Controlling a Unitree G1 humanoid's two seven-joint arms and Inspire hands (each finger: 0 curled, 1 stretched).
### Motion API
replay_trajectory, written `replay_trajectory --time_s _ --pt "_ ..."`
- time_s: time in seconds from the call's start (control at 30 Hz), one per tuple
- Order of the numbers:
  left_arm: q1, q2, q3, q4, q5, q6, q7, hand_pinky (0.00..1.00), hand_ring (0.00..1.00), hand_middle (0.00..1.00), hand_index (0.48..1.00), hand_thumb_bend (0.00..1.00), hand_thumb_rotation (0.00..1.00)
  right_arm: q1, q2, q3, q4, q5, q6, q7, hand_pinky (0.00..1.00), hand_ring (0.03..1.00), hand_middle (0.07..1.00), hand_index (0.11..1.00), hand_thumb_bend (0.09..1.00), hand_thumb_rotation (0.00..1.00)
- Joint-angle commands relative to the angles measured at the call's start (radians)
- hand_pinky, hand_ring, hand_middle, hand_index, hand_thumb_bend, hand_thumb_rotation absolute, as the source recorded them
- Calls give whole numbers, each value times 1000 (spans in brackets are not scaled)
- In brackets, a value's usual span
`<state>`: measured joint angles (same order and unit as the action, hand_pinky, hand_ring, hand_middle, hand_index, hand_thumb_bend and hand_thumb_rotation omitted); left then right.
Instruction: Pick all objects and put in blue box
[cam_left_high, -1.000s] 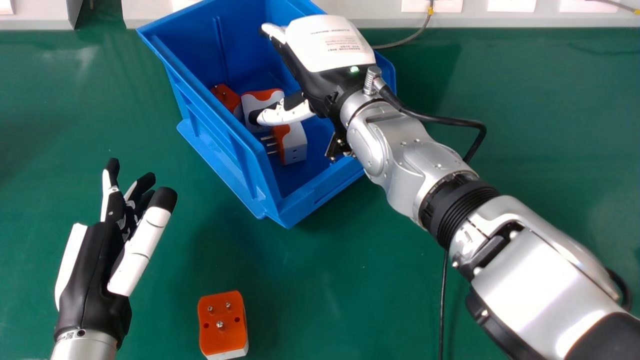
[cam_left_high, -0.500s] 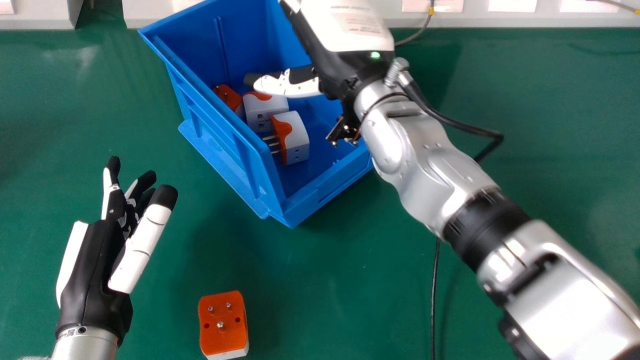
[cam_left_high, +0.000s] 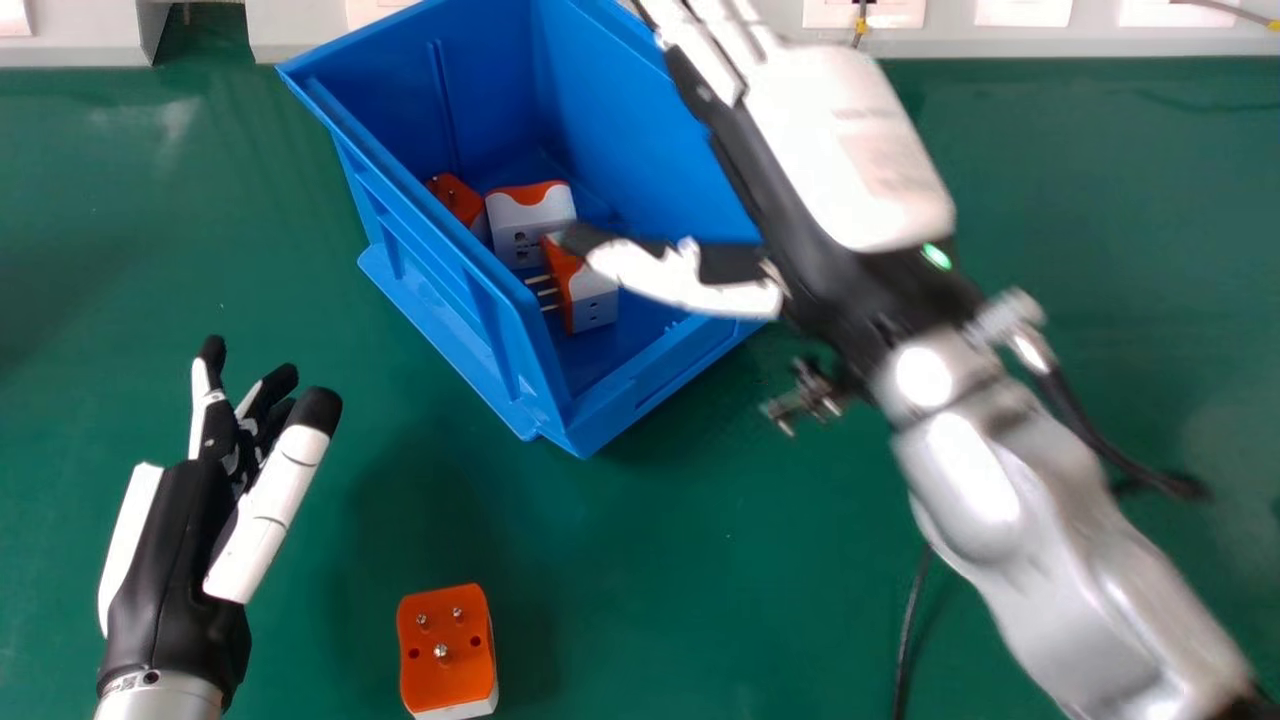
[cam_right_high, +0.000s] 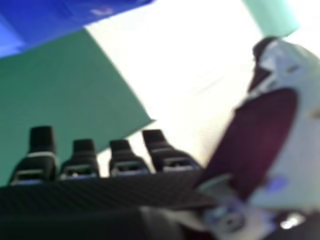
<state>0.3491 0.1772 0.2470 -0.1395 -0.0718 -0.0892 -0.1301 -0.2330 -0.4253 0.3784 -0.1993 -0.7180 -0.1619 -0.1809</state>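
Can make out a deep blue plastic box (cam_left_high: 490, 330) on the smooth green tabletop (cam_left_high: 300, 650), with flat, straight-edged walls, a ribbed outer side and a lipped base. Inside, can count three hard-plastic plug adaptors: at the left, a mostly orange block-shaped adaptor (cam_left_high: 455, 197); just beside, a rounded white adaptor with a wavy orange top (cam_left_high: 528, 225); nearer the front, a white adaptor with an orange face (cam_left_high: 592, 298) and slim metal prongs (cam_left_high: 541, 292) towards the box's left wall. Outside, near the front edge of the head view, can see a fourth, an orange-faced adaptor with a white base (cam_left_high: 447, 650), lying with round metal pins upward, well apart from the box.

Over and beside the box's right side, must note the black and white right hand (cam_left_high: 840, 170), spread wide and holding nothing, with straight fingers (cam_left_high: 700, 55) and a thumb (cam_left_high: 690, 280) stretched across the box's opening. Cannot tell whether touching the pronged adaptor. Behind it, can see a shiny, rounded silver forearm (cam_left_high: 1090, 560).

At the left, can find the matte black and glossy white left hand (cam_left_high: 175, 570), loosely open, also with nothing in its grasp. From the right hand view, can glimpse part of the blue box beyond the black fingertips.
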Motion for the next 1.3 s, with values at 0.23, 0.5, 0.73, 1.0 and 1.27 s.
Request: replay_trajectory --time_s 0.23,0.5,0.73,1.0,1.27 --pt "3 1 23 14 4 -65 15 885 934 933 967 812 798 176 -102 -40 -60 -44 -232 -1 901 985 984 932 337 531" --pt "-12 -7 28 50 -5 -114 28 871 930 929 964 821 796 235 -109 -1 19 -123 -394 -45 931 995 995 943 356 578" --pt "-22 -6 14 46 4 -99 39 859 925 927 960 828 791 212 -113 50 53 -169 -469 17 988 1000 1000 963 365 649" --pt "-29 6 9 39 17 -82 39 851 921 924 956 771 785 68 -62 112 192 -173 -587 29 994 1000 1000 969 371 645" --pt "-36 4 2 37 34 -71 45 845 918 921 955 762 796 -68 -19 168 288 -233 -635 42 996 1000 1000 972 376 613"
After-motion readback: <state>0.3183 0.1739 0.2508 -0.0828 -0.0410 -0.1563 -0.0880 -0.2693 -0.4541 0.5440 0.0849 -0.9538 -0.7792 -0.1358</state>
